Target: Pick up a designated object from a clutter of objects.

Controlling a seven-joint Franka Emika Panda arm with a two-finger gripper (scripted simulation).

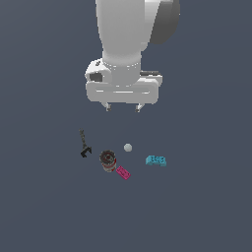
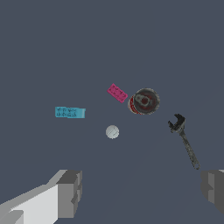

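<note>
A small cyan studded brick (image 1: 156,160) (image 2: 70,112) is lying flat on the dark floor, at the exterior view's right end of the clutter. My gripper (image 1: 122,107) (image 2: 140,192) hangs high above the clutter, open, with nothing between its fingers (image 2: 70,192). It sits above and behind the white ball (image 1: 128,147) (image 2: 112,131), to the exterior view's left of the cyan brick. A flat pink brick (image 1: 123,173) (image 2: 117,92) lies beside a dark round can (image 1: 107,159) (image 2: 144,101).
A black wrench-like tool (image 1: 84,144) (image 2: 185,140) lies at the exterior view's left end of the clutter. All the items rest apart from each other on a plain dark grey floor (image 1: 197,211).
</note>
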